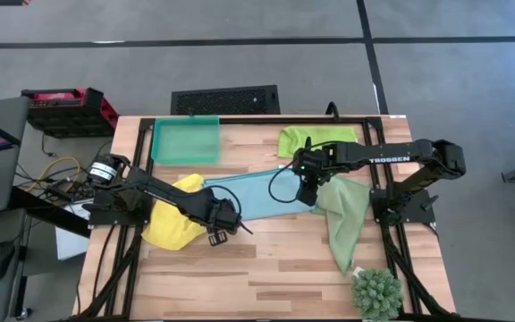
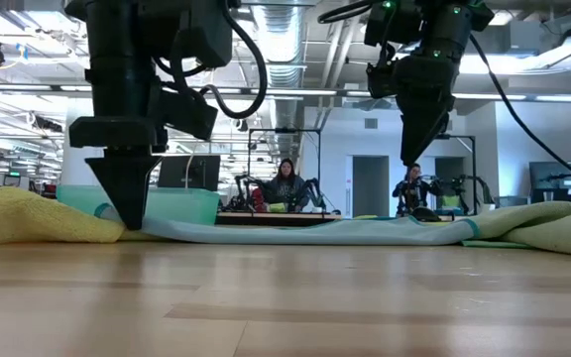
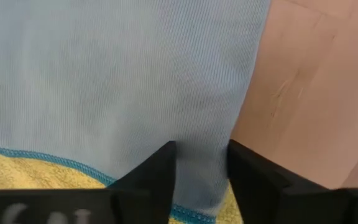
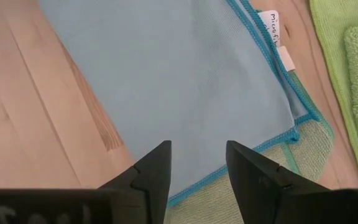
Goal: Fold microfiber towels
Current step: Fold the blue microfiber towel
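Observation:
The light blue towel [image 1: 257, 197] lies flat across the table's middle. Its left end rests on the crumpled yellow towel [image 1: 170, 228] and its right end, with the white tag [image 4: 272, 34], rests on the sage green towel [image 1: 345, 219]. The lime green towel [image 1: 316, 140] lies folded at the far side. My left gripper [image 1: 220, 222] is open and points down at the blue towel's near left corner [image 3: 197, 205]. My right gripper [image 1: 308, 192] is open and hangs above the blue towel's right end [image 4: 241, 149], clear of it in the low view [image 2: 416, 159]. My left gripper comes from above, pointing down, its open fingers [image 3: 154, 180] standing over the blue towel's near left corner [image 3: 204, 124] where it lies on the yellow towel [image 3: 30, 177]. In the low view its tips [image 2: 127, 220] reach cloth level. I cannot tell whether they touch.
A rigid teal tray [image 1: 186, 140] stands at the far left of the table. A small spiky green plant [image 1: 376, 293] stands at the near right corner. Bare wood lies along the near side. People sit in the room beyond the table [image 2: 287, 186].

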Controlling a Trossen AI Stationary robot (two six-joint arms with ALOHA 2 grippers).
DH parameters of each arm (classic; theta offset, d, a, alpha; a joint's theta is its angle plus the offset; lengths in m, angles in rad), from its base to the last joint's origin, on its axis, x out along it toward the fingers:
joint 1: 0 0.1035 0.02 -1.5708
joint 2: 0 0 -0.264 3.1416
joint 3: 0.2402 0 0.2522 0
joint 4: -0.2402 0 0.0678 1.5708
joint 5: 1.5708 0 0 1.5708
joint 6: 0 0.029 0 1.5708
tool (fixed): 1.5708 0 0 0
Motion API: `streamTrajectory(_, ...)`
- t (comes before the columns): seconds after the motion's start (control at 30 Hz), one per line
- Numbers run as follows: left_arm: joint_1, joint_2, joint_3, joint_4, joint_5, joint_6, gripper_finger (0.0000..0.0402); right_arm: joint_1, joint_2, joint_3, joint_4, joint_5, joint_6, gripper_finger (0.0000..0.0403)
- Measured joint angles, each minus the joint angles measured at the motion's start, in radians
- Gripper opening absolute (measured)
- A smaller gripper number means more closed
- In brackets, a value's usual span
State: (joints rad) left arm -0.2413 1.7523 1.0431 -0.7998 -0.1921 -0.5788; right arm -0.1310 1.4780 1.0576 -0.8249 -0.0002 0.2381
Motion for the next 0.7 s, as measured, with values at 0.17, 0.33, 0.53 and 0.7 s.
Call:
streamTrajectory(0.17, 0.015, 0.0, 0.0, 0.002, 0.032, 0.014, 0.0017, 0.0, 0.0, 0.0, 0.0, 0.0, 0.0, 0.0175)
streamTrajectory(0.33, 0.046, 0.0, 0.017, -0.013, 0.078, 0.01, 0.0005, 0.0, -0.003, -0.001, -0.001, 0.0, 0.0, 0.0175)
streamTrajectory(0.53, 0.079, 0.0, 0.099, -0.069, 0.08, 0.06, 0.0002, -0.002, -0.077, -0.001, -0.001, 0.001, 0.001, 0.0175)
streamTrajectory(0.7, 0.112, 0.0, 0.182, -0.083, 0.073, 0.149, 0.0001, -0.002, -0.154, -0.001, -0.001, 0.006, 0.024, 0.0175)
